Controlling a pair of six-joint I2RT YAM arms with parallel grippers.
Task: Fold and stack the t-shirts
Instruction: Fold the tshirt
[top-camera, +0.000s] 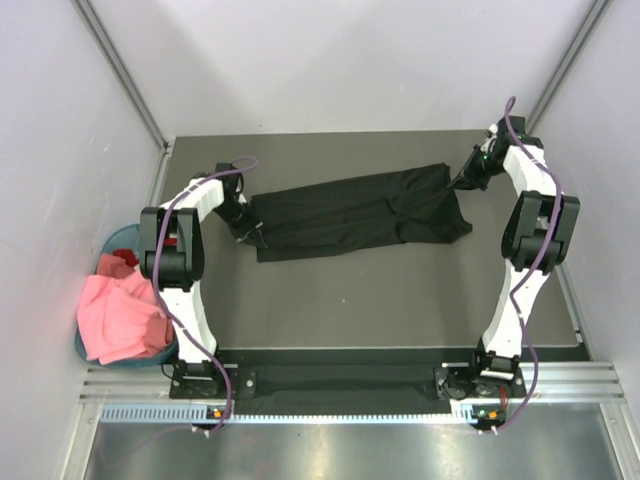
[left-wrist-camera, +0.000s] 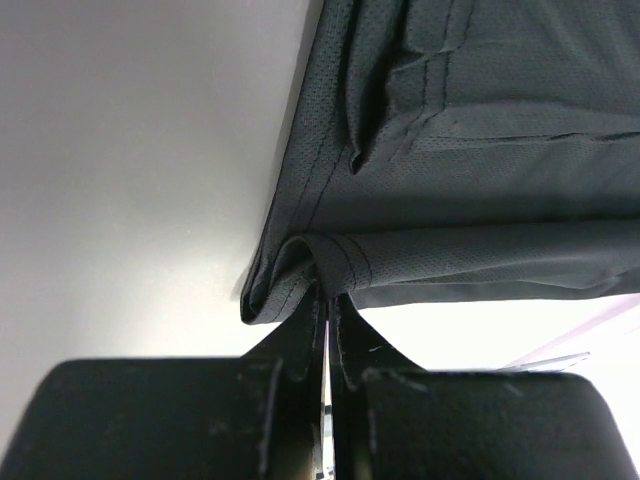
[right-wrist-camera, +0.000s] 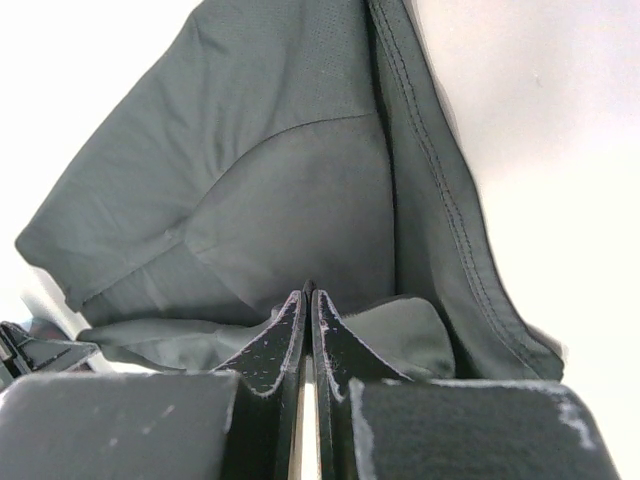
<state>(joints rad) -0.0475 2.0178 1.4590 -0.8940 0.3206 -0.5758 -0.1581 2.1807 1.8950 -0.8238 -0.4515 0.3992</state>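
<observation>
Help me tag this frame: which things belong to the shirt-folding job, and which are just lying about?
Job: black t-shirt, pink t-shirt, red t-shirt, left tool, right tool (both gripping the black one).
Lying about: teal basket.

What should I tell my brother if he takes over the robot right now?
Left fingers: shut on the left end of the plain black fabric t-shirt.
Right fingers: shut on its right end. The shirt is stretched between them over the dark grey table.
Pink fabric t-shirt and red fabric t-shirt: crumpled in the round teal basket beside the left arm.
Done: the black shirt looks doubled lengthwise; nothing is stacked.
Left: finish folding it, fold the pink and red ones, then stack all three.
</observation>
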